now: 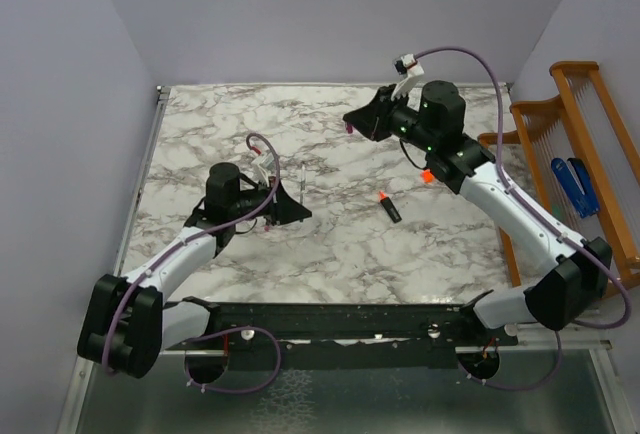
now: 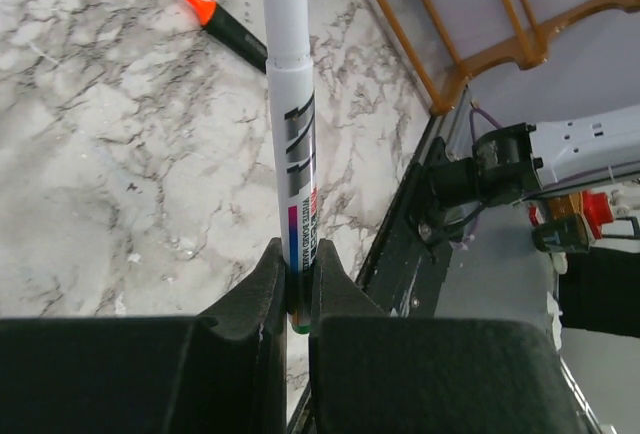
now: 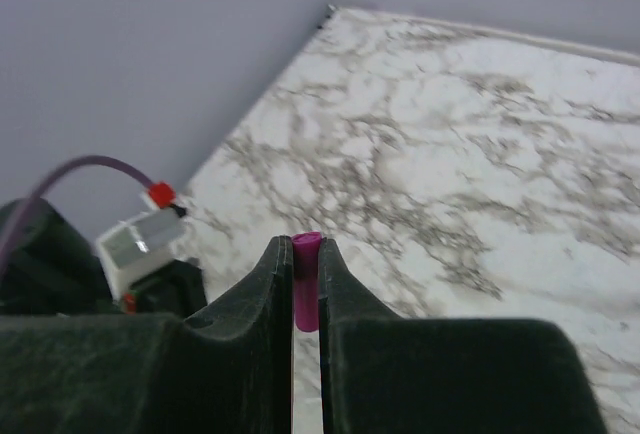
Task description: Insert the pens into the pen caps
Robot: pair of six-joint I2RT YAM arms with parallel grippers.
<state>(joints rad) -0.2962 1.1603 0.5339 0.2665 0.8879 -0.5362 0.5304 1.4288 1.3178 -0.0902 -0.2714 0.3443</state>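
The pen (image 2: 290,144), smooth, round and silvery white, sticks out of the left jaws, which are shut tight on its end. Past it a short black marker (image 1: 390,208) with an orange tip lies flat on the marble tabletop (image 1: 250,124). A tiny orange cap (image 1: 427,176) sits just by the right arm (image 1: 500,194). Farther off, the right jaws pinch a purple cap (image 3: 306,279), held off the tabletop. A wooden rack (image 1: 565,124) stands at the right side.

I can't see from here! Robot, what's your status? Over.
Left gripper shut on silver-grey pen. Right gripper shut on magenta cap, not yet joined. Black marker loose on table, not in the way.
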